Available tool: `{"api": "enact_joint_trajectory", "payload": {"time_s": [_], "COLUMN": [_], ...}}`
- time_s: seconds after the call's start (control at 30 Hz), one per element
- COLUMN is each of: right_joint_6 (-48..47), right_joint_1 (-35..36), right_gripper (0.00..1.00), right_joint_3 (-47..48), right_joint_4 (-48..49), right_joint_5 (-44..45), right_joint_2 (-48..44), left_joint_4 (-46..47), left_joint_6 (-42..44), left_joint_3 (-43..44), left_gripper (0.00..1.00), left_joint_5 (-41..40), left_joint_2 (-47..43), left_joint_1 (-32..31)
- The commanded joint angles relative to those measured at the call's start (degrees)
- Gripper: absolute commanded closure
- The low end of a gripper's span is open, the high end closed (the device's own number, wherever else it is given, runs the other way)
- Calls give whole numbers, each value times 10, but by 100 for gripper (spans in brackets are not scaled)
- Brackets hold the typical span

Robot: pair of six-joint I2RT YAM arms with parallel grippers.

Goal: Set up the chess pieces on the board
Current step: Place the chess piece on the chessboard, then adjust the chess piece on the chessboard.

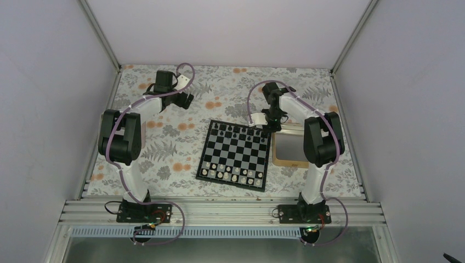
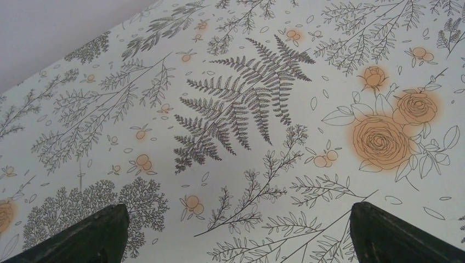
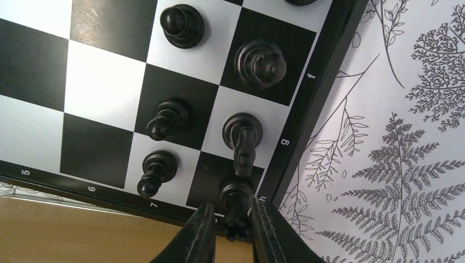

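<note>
1. Your right gripper (image 3: 231,216): set narrow, one finger on each side of a black corner piece (image 3: 237,200). That piece stands upright on the last dark square, by the letter h on the border. The right finger looks to touch it and the left shows a sliver of dark beside it (you cannot tell from the wrist view whether it is clamped or free).
2. The chess pieces (image 1: 237,131): black men ranged along the far edge of the board (image 1: 236,154). Nearest your gripper are a knight (image 3: 243,137) on the neighbouring white square and pawns (image 3: 167,119) one row in.
3. The board: flat on the floral tablecloth (image 1: 164,148), mid-table, between your two arms.
4. White chessmen (image 1: 230,174): along the board's near edge.
5. Tray (image 1: 289,163): tan-rimmed, just beside the board's right edge.
6. Your left gripper (image 2: 238,235): jaws wide, nothing between them, above bare tablecloth, well apart from the board.
</note>
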Motion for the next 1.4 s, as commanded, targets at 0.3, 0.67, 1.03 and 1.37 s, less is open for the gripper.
{"api": "enact_joint_trajectory", "payload": {"time_s": [0.3, 0.67, 1.03, 1.37], "right_joint_6": [16, 92, 142, 210], "right_joint_1": [5, -74, -20, 142], "right_gripper": [76, 68, 61, 65], "right_joint_3": [25, 3, 57, 174], "right_joint_4": [-8, 59, -4, -93], "right_joint_5": [-19, 20, -87, -34], "right_joint_2": [-12, -68, -87, 33], "left_joint_4": [17, -61, -92, -68], "left_joint_6": [1, 90, 124, 104], "left_joint_3": [-4, 18, 38, 35], "left_gripper": [0, 1, 2, 0], "left_joint_5": [0, 27, -26, -35], "left_joint_2": [-15, -51, -48, -13], "left_joint_1": [1, -17, -22, -21]}}
